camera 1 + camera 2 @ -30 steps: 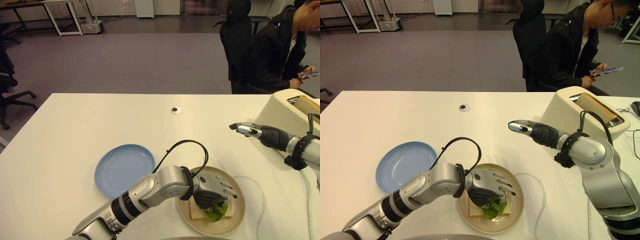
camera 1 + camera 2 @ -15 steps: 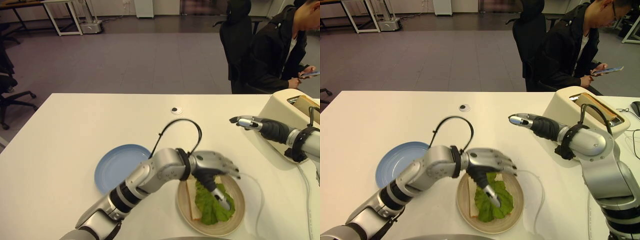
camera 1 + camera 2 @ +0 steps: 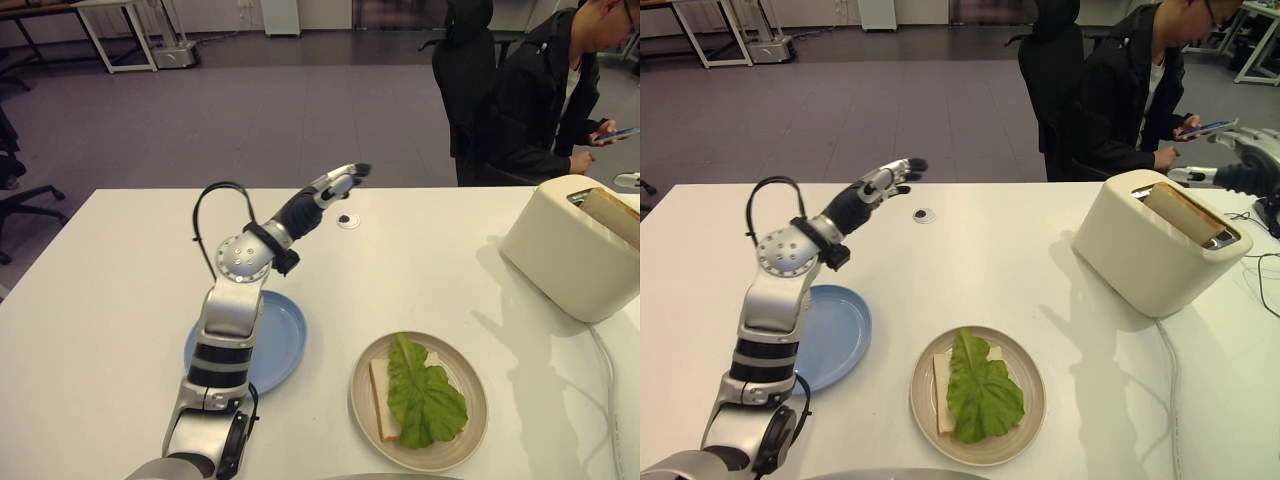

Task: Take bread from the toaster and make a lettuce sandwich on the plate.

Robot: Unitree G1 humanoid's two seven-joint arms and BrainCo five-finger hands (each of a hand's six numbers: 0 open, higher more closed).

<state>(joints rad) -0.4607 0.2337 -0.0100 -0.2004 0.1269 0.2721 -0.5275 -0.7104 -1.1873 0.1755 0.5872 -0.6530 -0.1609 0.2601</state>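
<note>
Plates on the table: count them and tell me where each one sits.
2. The blue plate lies at the left. The beige plate sits to its right, near the front edge, holding bread and lettuce.

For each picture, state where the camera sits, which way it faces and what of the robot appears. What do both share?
Left eye view: on the robot's head, facing forward and down at the table; its raised left hand and arm show.
Right eye view: just to the right, facing likewise; the left hand shows, and the right hand behind the toaster.
Both share the plate with bread and lettuce.
</note>
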